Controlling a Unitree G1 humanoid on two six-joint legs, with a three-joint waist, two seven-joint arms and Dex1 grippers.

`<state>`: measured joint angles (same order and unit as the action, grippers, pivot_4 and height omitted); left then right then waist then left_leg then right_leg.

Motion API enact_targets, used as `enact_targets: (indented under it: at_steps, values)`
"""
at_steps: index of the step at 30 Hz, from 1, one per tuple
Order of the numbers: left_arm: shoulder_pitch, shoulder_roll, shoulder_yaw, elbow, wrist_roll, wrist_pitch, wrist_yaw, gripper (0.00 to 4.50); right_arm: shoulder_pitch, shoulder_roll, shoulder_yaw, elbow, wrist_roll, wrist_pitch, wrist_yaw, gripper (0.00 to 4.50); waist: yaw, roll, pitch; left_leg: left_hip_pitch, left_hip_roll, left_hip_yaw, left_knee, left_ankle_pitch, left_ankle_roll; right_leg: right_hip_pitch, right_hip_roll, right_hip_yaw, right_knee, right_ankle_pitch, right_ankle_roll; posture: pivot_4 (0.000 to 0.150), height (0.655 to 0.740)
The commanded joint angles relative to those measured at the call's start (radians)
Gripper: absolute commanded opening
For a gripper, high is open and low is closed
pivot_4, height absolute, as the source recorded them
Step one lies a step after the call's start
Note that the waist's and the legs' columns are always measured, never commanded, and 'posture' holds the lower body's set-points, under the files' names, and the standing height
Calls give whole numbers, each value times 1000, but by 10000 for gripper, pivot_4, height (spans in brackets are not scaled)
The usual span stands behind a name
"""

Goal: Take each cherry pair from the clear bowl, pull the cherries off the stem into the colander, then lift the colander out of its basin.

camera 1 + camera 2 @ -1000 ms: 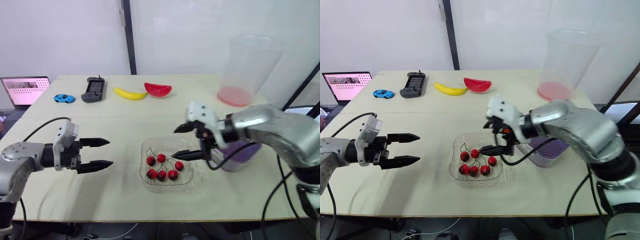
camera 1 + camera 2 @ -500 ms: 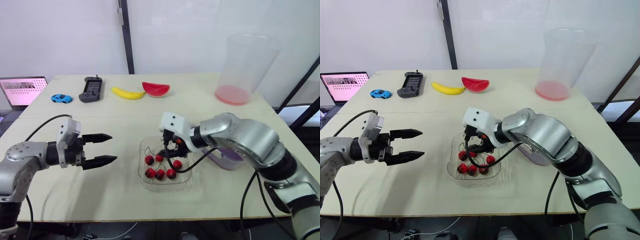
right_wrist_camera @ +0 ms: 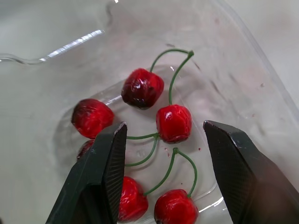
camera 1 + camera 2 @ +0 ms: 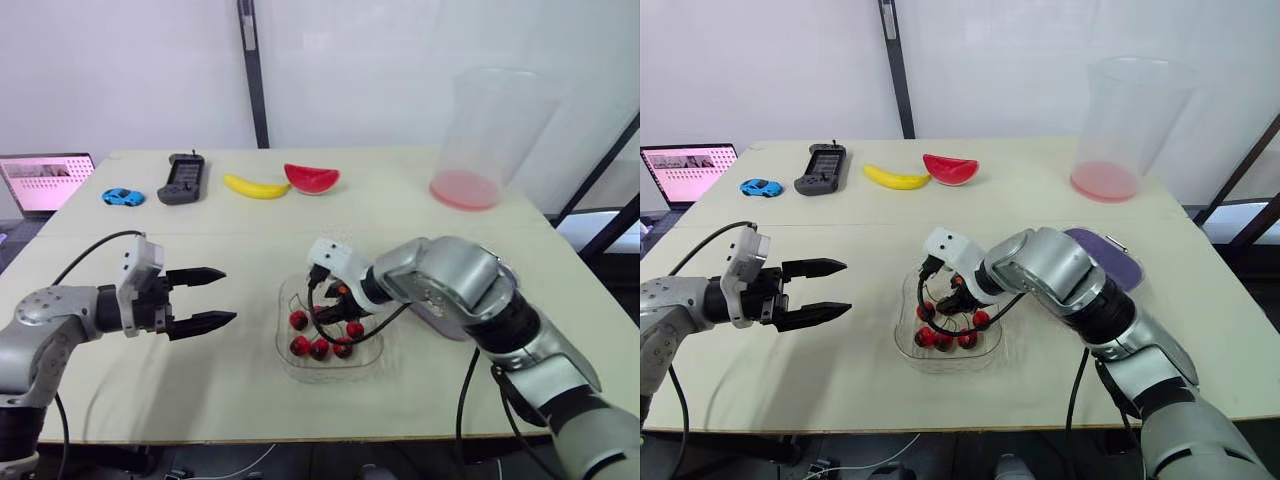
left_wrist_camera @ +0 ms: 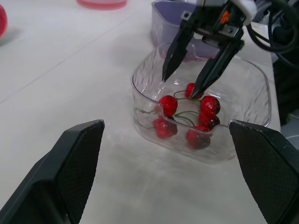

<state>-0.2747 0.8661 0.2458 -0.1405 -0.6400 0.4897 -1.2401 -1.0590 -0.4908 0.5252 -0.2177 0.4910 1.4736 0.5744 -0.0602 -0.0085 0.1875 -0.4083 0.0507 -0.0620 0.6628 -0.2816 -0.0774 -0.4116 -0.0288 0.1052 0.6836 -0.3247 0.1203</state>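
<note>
A clear bowl (image 4: 330, 374) sits mid-table with several red cherries (image 4: 320, 346) joined in pairs by green stems. My right gripper (image 4: 333, 303) is down inside it, open, its fingertips (image 3: 112, 154) on either side of one cherry (image 3: 173, 122) without touching it. In the left wrist view the same gripper (image 5: 178, 87) hangs just above the fruit. My left gripper (image 4: 228, 295) hovers open and empty above the table, a short way left of the bowl. The purple colander (image 4: 1106, 258) in its basin stands right of the bowl, partly hidden by my right arm.
Along the far side of the table lie a blue toy car (image 4: 123, 197), a game controller (image 4: 183, 180), a banana (image 4: 258, 187) and a watermelon slice (image 4: 311, 179). A tall clear container (image 4: 490, 135) stands far right. A laptop (image 4: 40, 182) sits at the far left.
My right gripper swung left from the bowl's right edge and dropped in among the cherries, still open. The left gripper edged slightly toward the bowl.
</note>
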Motion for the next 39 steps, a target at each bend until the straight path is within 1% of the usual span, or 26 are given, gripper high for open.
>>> enact_targets:
  at_steps: [1, 8, 15, 18, 20, 27, 30, 34, 37, 38, 39]
  values:
    - [-3, 16, 14, -26, -1, -9, 7, 45000, -13, 27, 7, 25, -26, -32, -3, 27556, -8, 0, 0, 0, 0, 0, 0, 0, 0, 0, 0, 0, 0, 0, 0, 1500, 7380]
    - [23, 23, 28, -41, -2, -12, 16, 45000, -12, 66, 66, 106, -82, -102, 8, 27556, -14, 0, 0, 0, 0, -1, -1, 0, 0, 0, 0, 0, 0, 0, 0, 1500, 7380]
    - [32, 20, 23, -60, -9, -6, 30, 45000, 3, 94, 88, 137, -111, -123, 18, 27556, -11, 0, 0, 0, 0, -1, -1, 0, 0, 0, 0, -1, 0, 0, 0, 1500, 7380]
    - [33, 20, 23, -62, -11, -6, 31, 45000, 11, 100, 93, 141, -121, -127, 19, 19597, -11, 0, 0, 0, 0, -1, -1, 0, 0, 0, 0, -1, 0, 0, 0, 1500, 7380]
    - [34, 20, 22, -63, -11, -6, 31, 45000, 14, 106, 87, 145, -128, -132, 21, 10820, -13, 0, 0, 0, 0, -1, -1, 0, 0, 0, 0, -1, 0, 0, 0, 1500, 7380]
    - [9, 12, 5, -45, -7, -8, 28, 45000, 0, 92, 70, 135, -138, -128, 38, 10820, -11, 0, 0, 0, 0, -1, -1, 0, 0, 0, 0, -1, 0, 0, 0, 1500, 7380]
    - [-4, 2, 6, -38, -16, -3, 30, 45000, -17, 82, 12, 96, -108, -96, 59, 10820, -10, 0, 0, 0, 0, -1, -1, 0, 0, 0, 0, -1, 0, 0, 0, 1500, 7380]
    - [-56, -26, 38, -25, -91, 67, 61, 45000, -39, 20, -89, -30, -24, -28, 125, 10820, -9, 0, 0, 0, 0, -2, 0, 0, 0, 0, 0, -1, 0, 0, 0, 1500, 7380]
    - [-92, -42, 59, -18, -156, 127, 86, 45000, -41, -35, -198, -139, 72, 26, 189, 10820, -9, 0, 0, 0, 0, -2, 0, 0, 0, 1, 0, -2, 0, 0, 0, 1500, 7380]
    - [-113, -49, 70, -17, -196, 163, 100, 45000, -47, -32, -261, -165, 97, 53, 189, 10820, -10, 0, 0, 0, 0, -3, 0, 0, 0, 1, 0, -2, 0, 0, 0, 1500, 7380]
    - [-146, -60, 82, -12, -247, 205, 124, 45000, -44, -51, -290, -202, 81, 10, 170, 10820, -10, 0, 0, 0, 0, -3, 0, 0, 0, 1, 0, -2, 0, 0, 0, 1500, 7380]
